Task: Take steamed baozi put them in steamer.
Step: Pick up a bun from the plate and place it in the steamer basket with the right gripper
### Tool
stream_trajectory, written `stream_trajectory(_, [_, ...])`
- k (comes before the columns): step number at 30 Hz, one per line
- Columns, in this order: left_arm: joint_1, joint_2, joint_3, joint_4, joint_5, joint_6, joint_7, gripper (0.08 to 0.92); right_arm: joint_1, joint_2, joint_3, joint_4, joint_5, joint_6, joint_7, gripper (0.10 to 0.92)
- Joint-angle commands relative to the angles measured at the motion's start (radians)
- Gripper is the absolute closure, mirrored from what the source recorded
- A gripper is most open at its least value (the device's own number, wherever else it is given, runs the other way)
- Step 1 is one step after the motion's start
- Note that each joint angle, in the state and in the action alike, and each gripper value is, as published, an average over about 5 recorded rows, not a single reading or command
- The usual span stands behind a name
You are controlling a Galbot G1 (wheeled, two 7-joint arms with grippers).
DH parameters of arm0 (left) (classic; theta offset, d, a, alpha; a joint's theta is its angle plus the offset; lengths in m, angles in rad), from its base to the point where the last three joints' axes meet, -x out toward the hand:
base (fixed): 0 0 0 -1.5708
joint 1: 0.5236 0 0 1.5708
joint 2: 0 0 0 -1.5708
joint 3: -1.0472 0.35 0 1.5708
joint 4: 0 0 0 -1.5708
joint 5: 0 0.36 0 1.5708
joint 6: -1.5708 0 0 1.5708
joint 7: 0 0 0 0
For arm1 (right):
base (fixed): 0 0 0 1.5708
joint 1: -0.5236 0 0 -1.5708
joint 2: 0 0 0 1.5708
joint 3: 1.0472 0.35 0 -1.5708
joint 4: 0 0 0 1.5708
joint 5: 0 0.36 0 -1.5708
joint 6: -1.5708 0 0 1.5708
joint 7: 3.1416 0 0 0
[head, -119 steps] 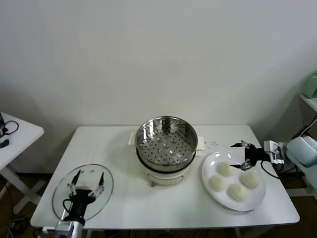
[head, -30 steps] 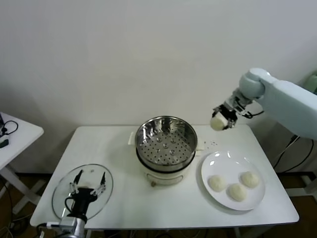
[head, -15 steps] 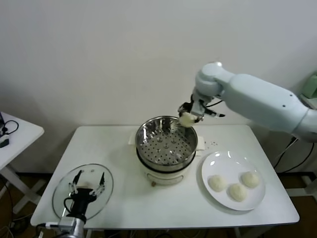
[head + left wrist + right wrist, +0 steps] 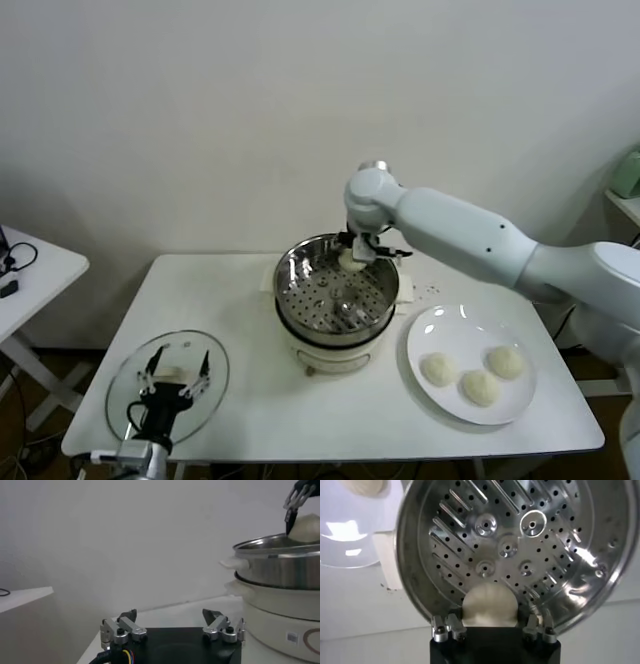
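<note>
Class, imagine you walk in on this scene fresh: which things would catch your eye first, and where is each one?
The right gripper, shut on a steamed baozi, hangs over the far rim of the shiny steamer at the table's middle. Three more baozi wait on a white plate to the steamer's right. Near the front left corner, the left gripper sits open over a glass lid.

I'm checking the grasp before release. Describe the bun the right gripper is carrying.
The steamed baozi is a smooth, cream-white dome of dough, unmarked. The right gripper is shut on it, fingers on either side. It hangs over the steamer, near the far rim, above the perforated steel floor, not yet resting on it.
</note>
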Motion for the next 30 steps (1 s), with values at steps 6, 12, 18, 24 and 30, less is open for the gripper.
stream_trajectory(6, [0.0, -0.003, 0.002, 0.009, 0.0, -0.002, 0.0, 0.177, -0.106, 0.113, 0.093, -0.142, -0.199, 0.065, 0.025, 0.327])
stream_trajectory(12, [0.0, -0.005, 0.003, 0.011, 0.001, -0.002, -0.001, 0.177, -0.118, 0.137, 0.116, -0.168, -0.22, 0.076, 0.035, 0.328])
stream_trajectory(18, [-0.001, -0.006, 0.003, 0.012, 0.001, -0.001, -0.002, 0.177, -0.122, 0.138, 0.121, -0.171, -0.218, 0.082, 0.048, 0.292])
stream_trajectory(24, [-0.004, -0.008, 0.006, 0.013, 0.003, 0.002, -0.004, 0.177, -0.114, 0.126, 0.119, -0.152, -0.208, 0.097, 0.042, 0.207])
stream_trajectory(30, [-0.005, -0.017, 0.013, 0.015, 0.004, 0.01, -0.016, 0.177, -0.07, 0.087, 0.11, -0.082, -0.159, 0.109, 0.008, 0.203])
